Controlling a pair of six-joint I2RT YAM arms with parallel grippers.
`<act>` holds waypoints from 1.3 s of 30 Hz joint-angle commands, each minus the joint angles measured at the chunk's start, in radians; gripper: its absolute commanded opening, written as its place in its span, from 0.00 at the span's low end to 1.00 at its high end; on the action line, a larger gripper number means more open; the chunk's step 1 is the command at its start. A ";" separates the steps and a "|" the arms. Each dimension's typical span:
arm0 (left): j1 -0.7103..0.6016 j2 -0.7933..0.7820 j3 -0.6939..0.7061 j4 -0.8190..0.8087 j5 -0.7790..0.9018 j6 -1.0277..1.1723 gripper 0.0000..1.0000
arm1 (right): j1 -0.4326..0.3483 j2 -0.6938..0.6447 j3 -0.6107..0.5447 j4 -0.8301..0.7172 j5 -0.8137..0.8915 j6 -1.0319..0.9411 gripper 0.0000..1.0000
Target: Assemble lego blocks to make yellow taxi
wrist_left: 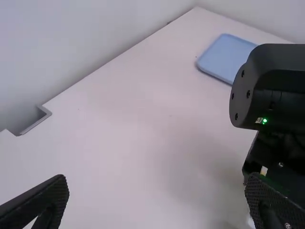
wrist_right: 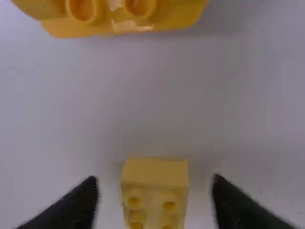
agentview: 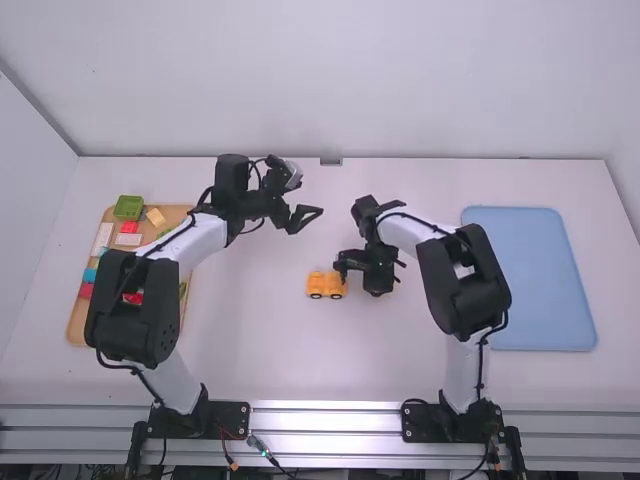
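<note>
My left gripper [agentview: 306,217] is open above the table's far middle; its fingers stand wide apart around nothing in the left wrist view [wrist_left: 157,198]. My right gripper [agentview: 379,282] is low over the table, right of the yellow wheeled base [agentview: 326,285]. In the right wrist view, a yellow studded brick [wrist_right: 155,188] lies between the spread fingers of that gripper [wrist_right: 155,202], with a gap on either side. The yellow wheeled base [wrist_right: 124,19] lies apart from this brick, at that view's top. The right arm mostly hides the brick from the high view.
A wooden tray [agentview: 78,325] of coloured bricks, partly covered by the left arm, is on the left. On the right lies a blue tray [agentview: 530,278]. In the left wrist view, the right arm's black wrist [wrist_left: 267,86] stands near my left gripper's finger.
</note>
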 commanded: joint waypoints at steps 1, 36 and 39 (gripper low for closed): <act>0.003 0.007 0.014 0.005 0.019 -0.003 0.99 | 0.003 -0.021 -0.003 0.000 -0.008 0.002 0.99; -0.005 0.007 -0.009 -0.339 0.147 0.687 0.99 | -0.270 -0.296 -0.097 0.336 -0.606 0.232 0.99; -0.001 0.007 -0.037 -0.389 0.222 0.851 0.99 | -0.256 -0.296 -0.134 0.328 -0.687 0.096 0.99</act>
